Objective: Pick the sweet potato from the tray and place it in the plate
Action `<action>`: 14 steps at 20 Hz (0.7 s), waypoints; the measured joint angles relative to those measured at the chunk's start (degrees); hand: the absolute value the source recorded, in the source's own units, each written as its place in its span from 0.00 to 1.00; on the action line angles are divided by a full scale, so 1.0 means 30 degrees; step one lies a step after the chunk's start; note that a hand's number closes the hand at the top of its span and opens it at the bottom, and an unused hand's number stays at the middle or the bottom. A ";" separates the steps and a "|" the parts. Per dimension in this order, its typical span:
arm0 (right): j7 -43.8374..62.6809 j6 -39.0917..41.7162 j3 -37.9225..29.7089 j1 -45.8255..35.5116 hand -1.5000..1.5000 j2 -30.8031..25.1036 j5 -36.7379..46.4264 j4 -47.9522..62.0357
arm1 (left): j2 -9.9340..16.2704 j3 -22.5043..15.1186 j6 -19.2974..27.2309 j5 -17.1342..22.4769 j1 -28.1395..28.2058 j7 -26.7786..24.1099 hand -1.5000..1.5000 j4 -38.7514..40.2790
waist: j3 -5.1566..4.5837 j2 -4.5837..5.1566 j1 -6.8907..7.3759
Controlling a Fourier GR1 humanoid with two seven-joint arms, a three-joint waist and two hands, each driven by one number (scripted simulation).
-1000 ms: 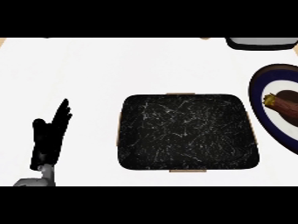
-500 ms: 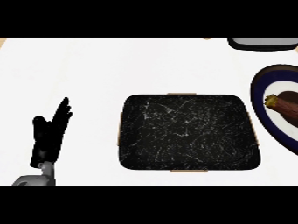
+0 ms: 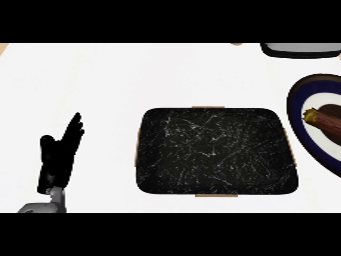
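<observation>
Sweet potato (image 3: 334, 123) already lying on the blue-rimmed plate (image 3: 303, 131), right of the black marbled tray (image 3: 215, 151). Left hand (image 3: 58, 158) resting left of the tray on the white table (image 3: 129, 80), fingers straight and up, holding nothing. Grey container (image 3: 302, 49) beyond the tray, top right.

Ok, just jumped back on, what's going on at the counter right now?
Nothing is being handled at the moment. The sweet potato already lies on the plate at the right edge of the view, and the black tray in the middle has nothing on it. The left hand rests open at the lower left, fingers up, away from the tray. The right hand is not in view. A grey object sits at the far edge of the counter; I can't tell what it is.
</observation>
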 measured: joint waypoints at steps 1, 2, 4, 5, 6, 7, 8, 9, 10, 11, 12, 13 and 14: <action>-0.0129 -0.0125 0.0023 0.0024 0.00 -0.0119 -0.0024 0.0209 | 0.0035 0.0118 0.0001 -0.0044 -0.0247 0.0014 0.50 0.0206 | -0.0004 0.0003 -0.0005; -0.0114 -0.0201 0.0070 -0.0038 0.00 -0.0231 -0.0058 0.0402 | 0.0101 0.0300 -0.0135 0.0044 -0.0201 -0.0403 0.50 0.0483 | 0.0003 -0.0002 -0.0007; -0.0461 -0.0631 0.0225 0.0127 0.00 -0.0156 -0.0074 0.0656 | -0.0084 0.0166 -0.0016 -0.0155 -0.0143 -0.0315 0.50 0.0310 | 0.0003 -0.0002 -0.0007; -0.0629 -0.0813 0.0296 0.0046 0.00 -0.0303 -0.0007 0.1033 | -0.0115 0.0179 0.0003 -0.0195 -0.0184 -0.0215 0.50 0.0272 | 0.0001 0.0002 0.0001; -0.0471 -0.0938 0.0333 0.0068 0.00 -0.0360 -0.0060 0.1011 | -0.0044 0.0215 -0.0033 -0.0206 -0.0145 0.0070 0.50 -0.0049 | 0.0000 0.0004 -0.0001; -0.0554 -0.0961 0.0239 -0.0054 0.00 -0.0666 -0.0096 0.1425 | 0.0055 0.0263 -0.0192 -0.0105 0.0190 0.0102 0.50 -0.0401 | 0.0002 0.0007 0.0024; -0.0537 -0.1151 0.0314 -0.0206 0.00 -0.0791 -0.0031 0.1753 | 0.0036 0.0252 -0.0223 -0.0128 0.0088 0.0254 0.50 -0.0448 | -0.0002 0.0008 0.0024; -0.0411 -0.1252 0.0355 -0.0103 0.00 -0.0844 -0.0091 0.1669 | -0.0060 0.0232 -0.0165 -0.0208 0.0060 0.0202 0.50 -0.0346 | -0.0003 0.0008 0.0012; -0.0749 -0.1389 0.0317 -0.0144 0.00 -0.1064 -0.0030 0.2245 | -0.0069 0.0267 -0.0207 -0.0173 0.0026 0.0285 0.50 -0.0370 | -0.0006 0.0014 0.0024; -0.1107 -0.1579 0.0318 -0.0249 0.00 -0.1192 0.0017 0.2823 | -0.0196 0.0161 -0.0094 -0.0309 -0.0032 0.0400 0.50 -0.0406 | -0.0005 0.0019 0.0030; -0.1428 -0.1675 0.0263 -0.0276 0.00 -0.1369 0.0021 0.3391 | -0.0231 0.0051 -0.0087 -0.0393 0.0009 0.0633 0.50 -0.0676 | -0.0004 0.0023 0.0041; -0.1777 -0.1562 0.0176 -0.0135 0.00 -0.1602 -0.0044 0.3787 | -0.0293 0.0134 -0.0066 -0.0369 0.0077 0.0323 0.50 -0.0417 | -0.0001 0.0026 0.0035; -0.1810 -0.1475 0.0172 -0.0150 0.00 -0.1779 -0.0140 0.4009 | -0.0393 -0.0047 -0.0002 -0.0517 0.0255 0.0505 0.50 -0.0738 | 0.0000 0.0024 0.0031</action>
